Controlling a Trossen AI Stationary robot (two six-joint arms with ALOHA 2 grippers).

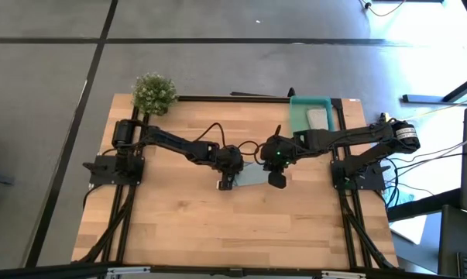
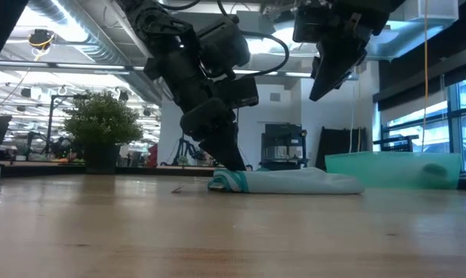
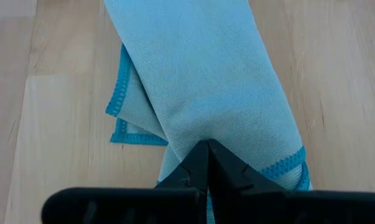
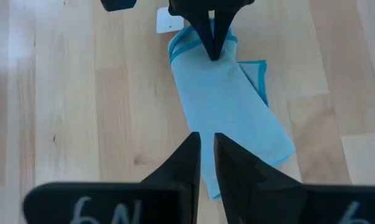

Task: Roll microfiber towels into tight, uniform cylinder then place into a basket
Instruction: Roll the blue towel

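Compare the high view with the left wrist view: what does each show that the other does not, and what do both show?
Only the high view shows the teal basket with a pale towel inside, the plant and the right gripper above the table. Only the left wrist view shows the blue stitched hem. Both show the light blue towel, folded flat on the table, with the left gripper shut on its end.

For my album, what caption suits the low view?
Left hand shut on the folded blue towel on the table; right hand raised above it.
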